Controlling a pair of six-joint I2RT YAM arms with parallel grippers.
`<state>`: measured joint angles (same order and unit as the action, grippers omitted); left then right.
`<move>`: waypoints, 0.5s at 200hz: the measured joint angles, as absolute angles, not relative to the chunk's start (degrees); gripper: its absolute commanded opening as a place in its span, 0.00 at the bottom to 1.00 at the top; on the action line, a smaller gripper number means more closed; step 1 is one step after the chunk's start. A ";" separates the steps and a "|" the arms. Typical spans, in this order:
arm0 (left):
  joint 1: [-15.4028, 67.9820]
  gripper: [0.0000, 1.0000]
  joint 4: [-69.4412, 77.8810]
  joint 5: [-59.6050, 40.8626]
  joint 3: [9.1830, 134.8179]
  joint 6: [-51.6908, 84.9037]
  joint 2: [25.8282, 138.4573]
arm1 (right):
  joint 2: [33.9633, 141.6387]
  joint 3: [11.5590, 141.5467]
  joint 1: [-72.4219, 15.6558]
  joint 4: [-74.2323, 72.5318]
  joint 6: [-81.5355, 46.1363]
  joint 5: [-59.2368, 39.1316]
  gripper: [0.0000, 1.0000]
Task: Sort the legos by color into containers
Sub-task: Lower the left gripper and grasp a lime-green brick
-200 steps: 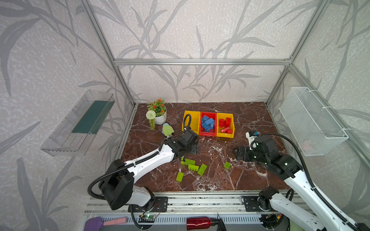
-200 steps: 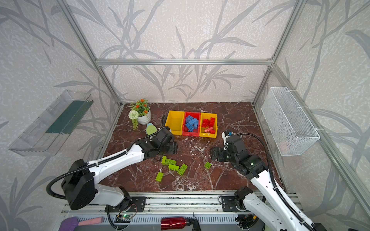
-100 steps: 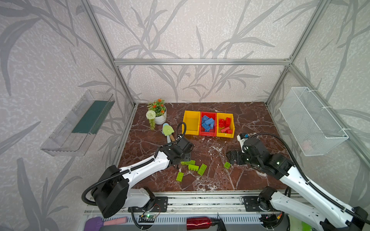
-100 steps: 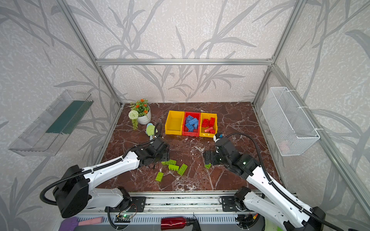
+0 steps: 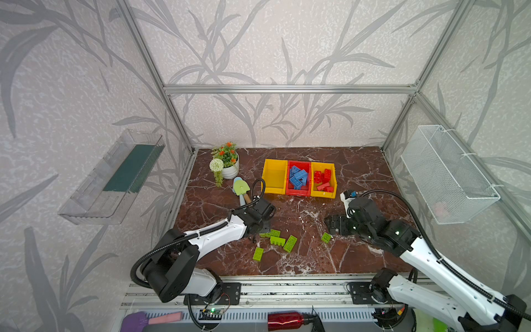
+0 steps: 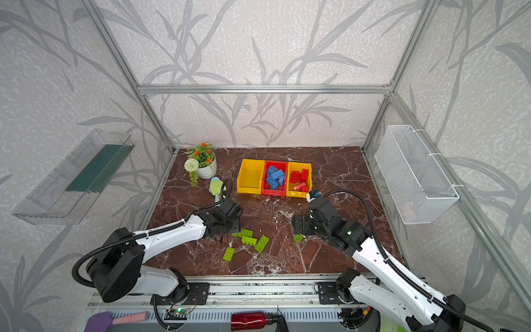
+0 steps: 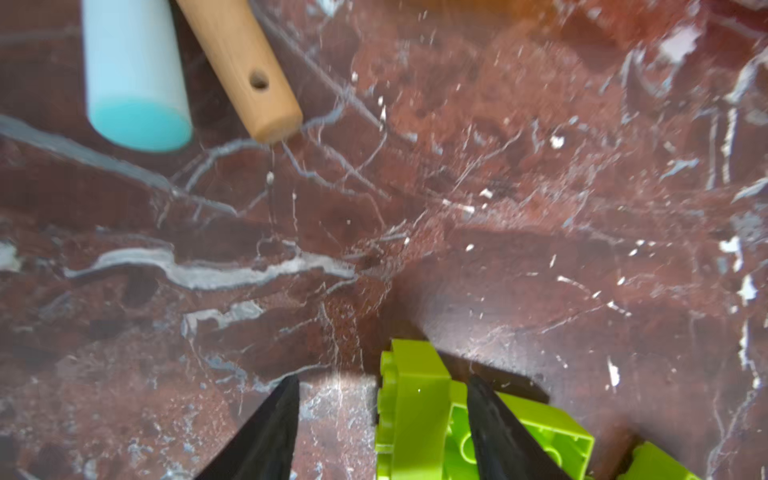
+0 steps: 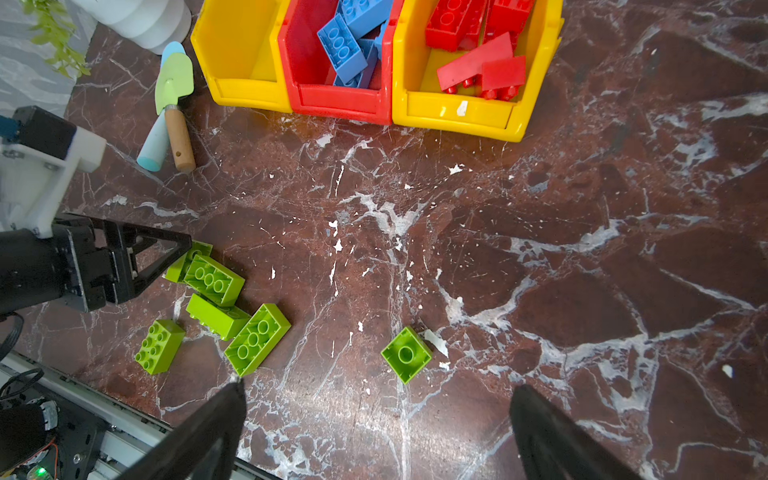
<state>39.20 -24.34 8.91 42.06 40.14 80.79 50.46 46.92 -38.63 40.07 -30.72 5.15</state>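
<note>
Several lime green legos (image 5: 277,241) lie in a cluster at the front of the table in both top views. My left gripper (image 7: 382,384) is down at the cluster's far-left end. Its jaws are open around a green brick (image 7: 415,399) standing on its side; the brick is against one finger, with a gap to the other. My right gripper (image 8: 379,388) hangs wide open just short of a small single green lego (image 8: 406,353). The containers stand at the back: an empty yellow bin (image 5: 274,189), a red bin (image 5: 298,193) with blue legos (image 5: 298,176), and a yellow bin (image 5: 324,195) with red legos (image 5: 323,179).
A green trowel (image 5: 241,186) and a pale blue tool handle (image 7: 133,83) lie just behind my left gripper. A potted plant (image 5: 228,163) stands at the back left. A clear tray (image 5: 115,178) hangs on the left wall, a wire basket (image 5: 448,172) on the right.
My left gripper has drawn back from in front of the bins down to the green cluster, and its jaws have narrowed. My right gripper has moved left toward the small green lego.
</note>
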 measured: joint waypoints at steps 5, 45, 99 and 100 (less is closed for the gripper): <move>39.20 0.62 -24.27 8.75 41.76 40.25 80.79 | 50.59 46.89 -38.63 40.03 -30.72 5.13 0.99; 39.20 0.57 -22.96 7.60 40.25 41.12 80.97 | 51.35 46.89 -38.70 39.13 -30.81 5.10 0.99; 39.18 0.47 -20.84 7.40 39.79 41.69 82.39 | 51.18 46.89 -38.72 39.07 -31.33 5.13 0.99; 39.18 0.47 -20.78 7.40 39.79 41.69 82.39 | 51.18 46.89 -38.72 39.07 -31.35 5.13 0.99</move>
